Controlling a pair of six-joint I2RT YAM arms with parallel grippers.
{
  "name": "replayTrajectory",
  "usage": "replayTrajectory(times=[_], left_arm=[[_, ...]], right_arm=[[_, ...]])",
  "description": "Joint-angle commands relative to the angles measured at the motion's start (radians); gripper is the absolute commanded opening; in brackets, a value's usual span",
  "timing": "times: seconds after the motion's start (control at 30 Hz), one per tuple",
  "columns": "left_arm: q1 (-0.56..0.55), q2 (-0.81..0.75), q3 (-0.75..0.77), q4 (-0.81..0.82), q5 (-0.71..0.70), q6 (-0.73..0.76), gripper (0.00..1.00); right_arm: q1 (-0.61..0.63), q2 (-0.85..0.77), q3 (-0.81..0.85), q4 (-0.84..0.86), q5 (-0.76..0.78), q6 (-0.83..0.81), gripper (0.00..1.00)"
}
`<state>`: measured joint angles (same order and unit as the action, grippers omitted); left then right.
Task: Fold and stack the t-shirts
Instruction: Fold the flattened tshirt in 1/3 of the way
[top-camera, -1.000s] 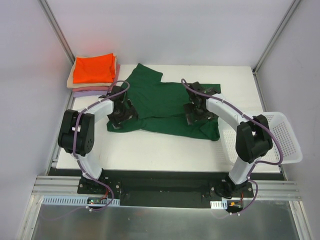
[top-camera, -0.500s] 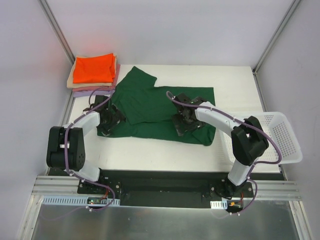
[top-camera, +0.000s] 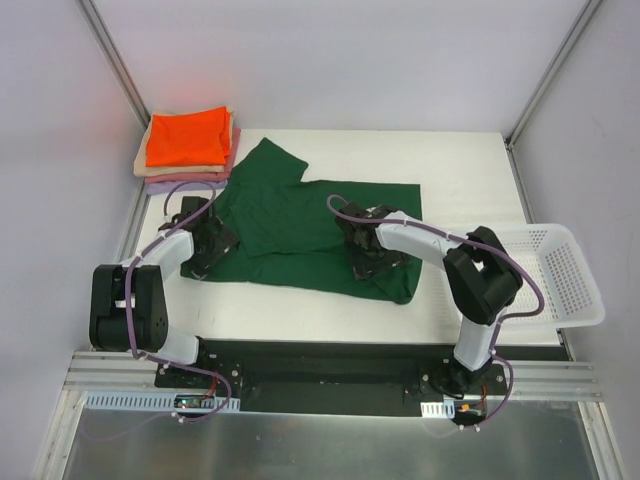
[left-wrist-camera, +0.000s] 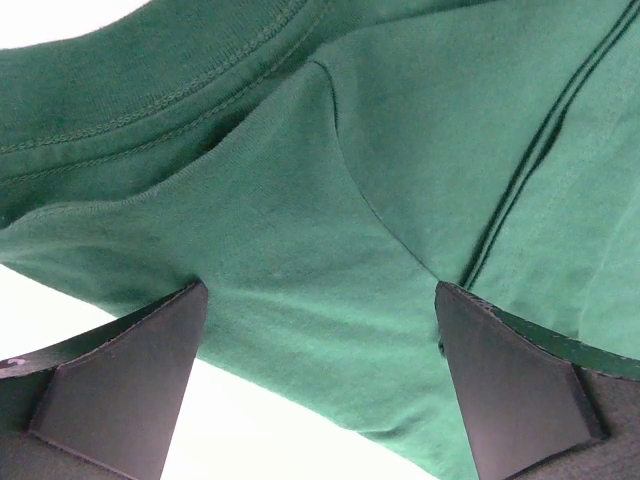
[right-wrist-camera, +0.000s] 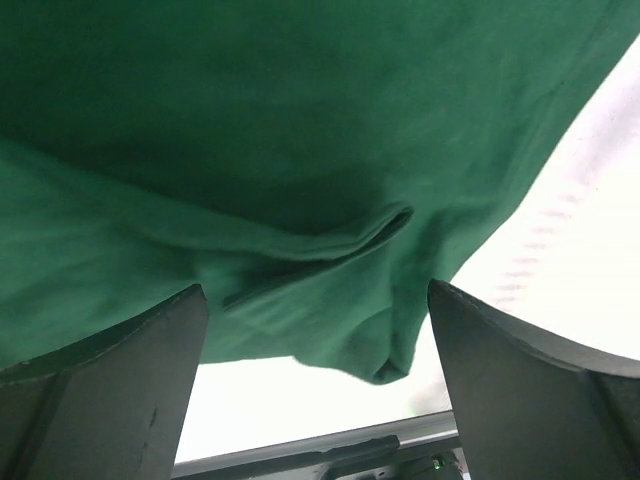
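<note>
Left gripper (top-camera: 203, 250) and right gripper (top-camera: 366, 260), both spread wide, are poised at opposite ends of the crosswise-lying green t-shirt (top-camera: 290, 215).

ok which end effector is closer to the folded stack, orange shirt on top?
Left. The left end effector is at the green shirt's left edge, close to the stack; the right end effector is over its right half.

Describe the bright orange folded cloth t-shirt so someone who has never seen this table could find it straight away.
Start at the white table and look to its far left corner, where a stack of folded cloth t-shirts sits. The bright orange t-shirt is the top one; those beneath are pale beige and lavender, and the large dark green t-shirt beside the stack lies spread out.
</note>
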<state>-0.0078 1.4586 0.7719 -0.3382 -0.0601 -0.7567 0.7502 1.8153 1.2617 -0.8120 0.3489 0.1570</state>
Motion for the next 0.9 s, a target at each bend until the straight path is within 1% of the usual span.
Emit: replayTrajectory(times=[0.0,0.2,0.27,0.43,0.6,0.63,0.7,0.77,0.87], left_arm=[[0.032,-0.001,-0.037,-0.093,-0.099,0.034,0.99],[0.052,-0.001,-0.033,-0.105,-0.124,0.033,0.99],[0.054,-0.003,-0.029,-0.108,-0.144,0.033,0.99],[0.063,0.0,-0.028,-0.117,-0.159,0.03,0.99],[0.066,0.0,-0.025,-0.119,-0.159,0.031,0.99],[0.065,-0.001,-0.025,-0.119,-0.158,0.031,0.99],[0.065,-0.004,-0.025,-0.12,-0.153,0.031,0.99],[0.066,-0.006,-0.026,-0.12,-0.152,0.031,0.99],[0.066,-0.004,-0.026,-0.12,-0.155,0.03,0.99]], right_arm=[[-0.009,0.027,-0.007,-0.058,0.094,0.053,0.94],[-0.057,-0.008,-0.031,-0.154,0.225,0.052,0.94],[-0.084,-0.046,-0.028,-0.214,0.32,0.05,0.94],[-0.115,-0.115,0.004,-0.321,0.455,0.059,0.95],[-0.117,-0.132,0.042,-0.358,0.498,0.038,0.97],[-0.115,-0.131,0.05,-0.36,0.496,0.036,0.97],[-0.114,-0.137,0.056,-0.348,0.443,0.02,0.97],[-0.098,-0.165,0.042,-0.294,0.339,-0.02,0.97],[-0.077,-0.211,-0.007,-0.172,0.169,-0.106,0.97]])
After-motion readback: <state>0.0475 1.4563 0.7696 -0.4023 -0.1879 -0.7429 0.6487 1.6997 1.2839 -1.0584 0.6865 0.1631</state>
